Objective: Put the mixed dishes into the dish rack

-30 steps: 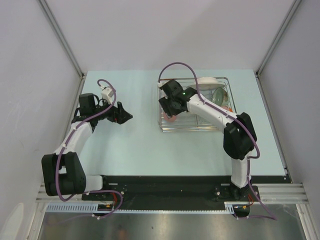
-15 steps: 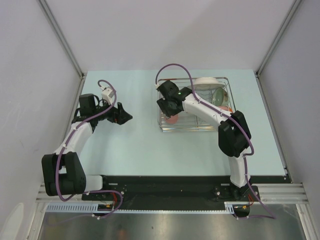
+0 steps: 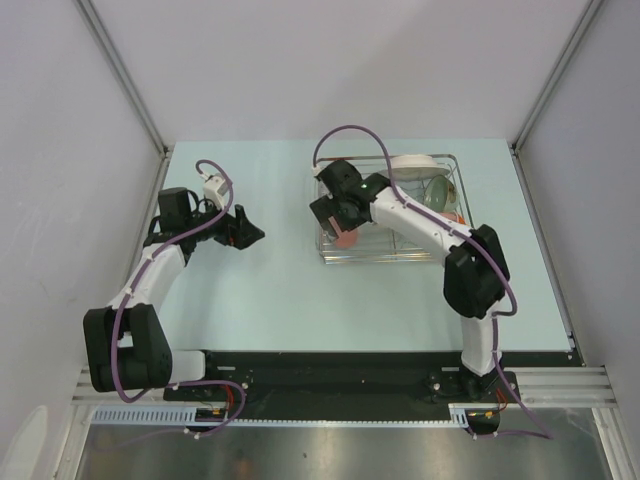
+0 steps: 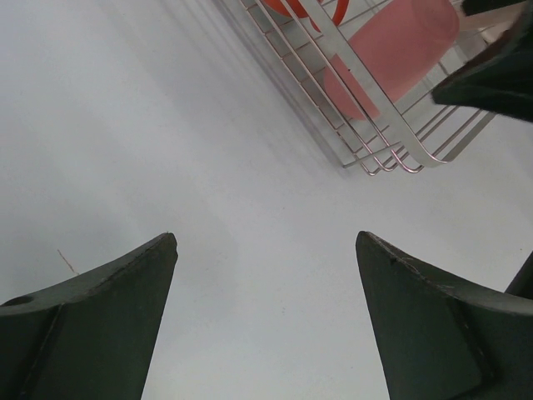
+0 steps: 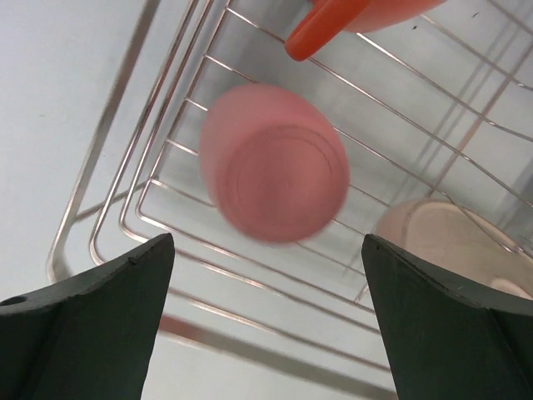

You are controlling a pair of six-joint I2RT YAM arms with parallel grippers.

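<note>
Because the right gripper hangs with jaws spread wide and touching nothing, the small round pink cup directly beneath it, bottom up and blurred, sits free inside the rectangular silver wire dish rack. Rising straight up looks wisest, to clear the orange mug just beyond. The left gripper, likewise open, hangs well aside.

Blurred small pink cup; orange mug cropped by the right wrist view's upper edge
</note>
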